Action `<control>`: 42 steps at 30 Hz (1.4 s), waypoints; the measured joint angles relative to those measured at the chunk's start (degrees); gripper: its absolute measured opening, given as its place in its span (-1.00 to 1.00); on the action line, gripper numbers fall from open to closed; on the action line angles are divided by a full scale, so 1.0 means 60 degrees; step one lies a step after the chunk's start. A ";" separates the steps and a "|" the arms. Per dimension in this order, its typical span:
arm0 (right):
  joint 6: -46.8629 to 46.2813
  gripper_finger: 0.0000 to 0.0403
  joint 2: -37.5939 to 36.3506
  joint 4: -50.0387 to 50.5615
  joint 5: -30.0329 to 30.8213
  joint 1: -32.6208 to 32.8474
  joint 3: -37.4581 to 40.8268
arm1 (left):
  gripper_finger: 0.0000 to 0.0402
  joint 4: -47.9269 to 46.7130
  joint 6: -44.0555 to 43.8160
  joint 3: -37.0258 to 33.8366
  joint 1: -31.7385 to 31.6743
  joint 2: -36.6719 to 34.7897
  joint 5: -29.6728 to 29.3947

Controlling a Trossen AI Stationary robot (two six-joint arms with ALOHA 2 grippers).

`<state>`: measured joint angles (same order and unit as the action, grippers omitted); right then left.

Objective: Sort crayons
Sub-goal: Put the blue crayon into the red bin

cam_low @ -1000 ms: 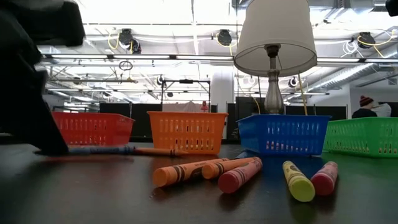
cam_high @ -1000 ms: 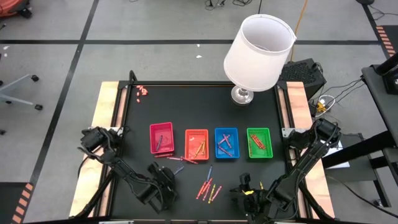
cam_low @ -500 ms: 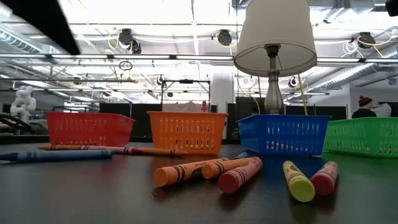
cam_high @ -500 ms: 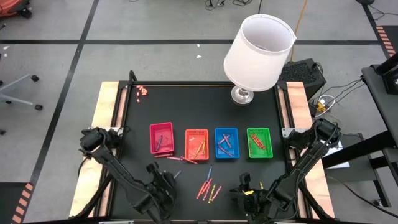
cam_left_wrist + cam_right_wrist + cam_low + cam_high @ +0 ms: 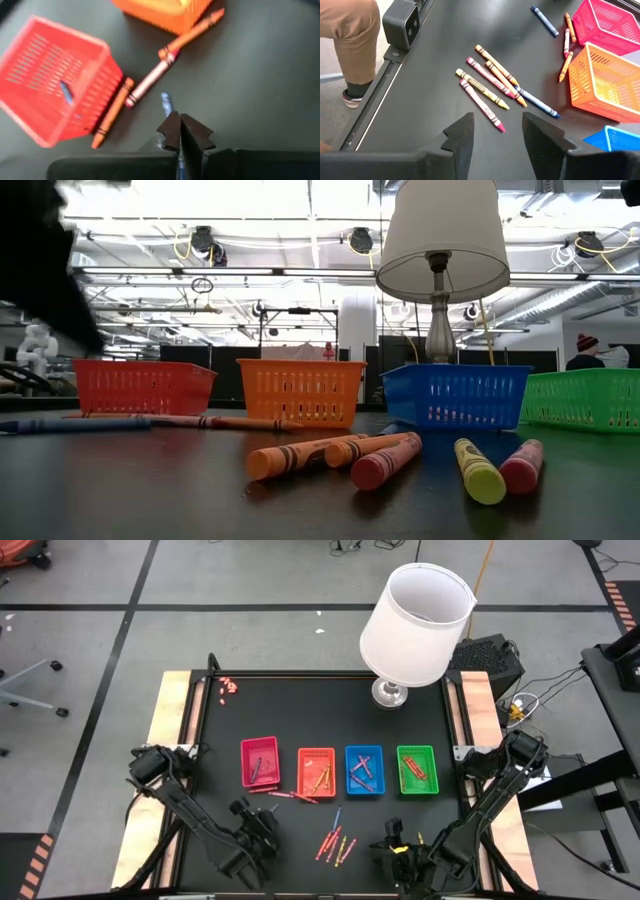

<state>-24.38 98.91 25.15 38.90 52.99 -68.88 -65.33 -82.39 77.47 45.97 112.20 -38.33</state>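
The crayons (image 5: pixel 490 87) are short paper-wrapped wax sticks with blunt tips, several lying loose in a fan on the counter (image 5: pixel 300 700) just in front of the orange basket (image 5: pixel 316 771). A few more lie at the foot of the red basket (image 5: pixel 52 85). A blue crayon (image 5: pixel 166 105) lies on the counter beside the red basket, directly under the left gripper (image 5: pixel 182 134), whose jaws are pinched together with nothing visibly between them. The right gripper (image 5: pixel 496 131) hangs over the loose fan, jaws parted and empty.

The baskets are moulded plastic lattice, rectangular, in a row: red, orange, blue basket (image 5: pixel 364 770), green basket (image 5: pixel 417 769); each has crayons inside. The counter is matte black with pale wooden side rails. Behind the blue basket stands a lamp (image 5: pixel 415 625) with a white fabric shade on a turned metal stem. Grey floor with black tape lines surrounds the counter; a person's tan trouser leg (image 5: pixel 350 40) shows beside it.
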 joint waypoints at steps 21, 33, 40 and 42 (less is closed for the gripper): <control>-0.0034 -0.25 0.0000 0.0000 -0.0001 -0.0004 0.0000 | -0.29 0.2436 -0.1258 -0.2578 0.0283 -0.0146 0.0763; -0.0008 -0.25 0.0000 0.0000 0.0003 -0.0004 0.0000 | -0.60 0.1120 -0.1647 -0.1333 0.0300 -0.0091 0.1962; -0.0008 -0.25 0.0000 0.0002 0.0003 -0.0004 0.0000 | -0.65 -0.1605 -0.1698 0.0430 0.0592 -0.0087 0.4072; 0.0001 -0.25 0.0000 0.0000 0.0003 -0.0004 0.0000 | -0.65 -0.2004 -0.1730 0.0975 0.0738 -0.0098 0.4226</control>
<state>-24.37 98.91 25.15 38.92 52.97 -68.88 -77.36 -92.77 83.32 50.40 111.61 -12.97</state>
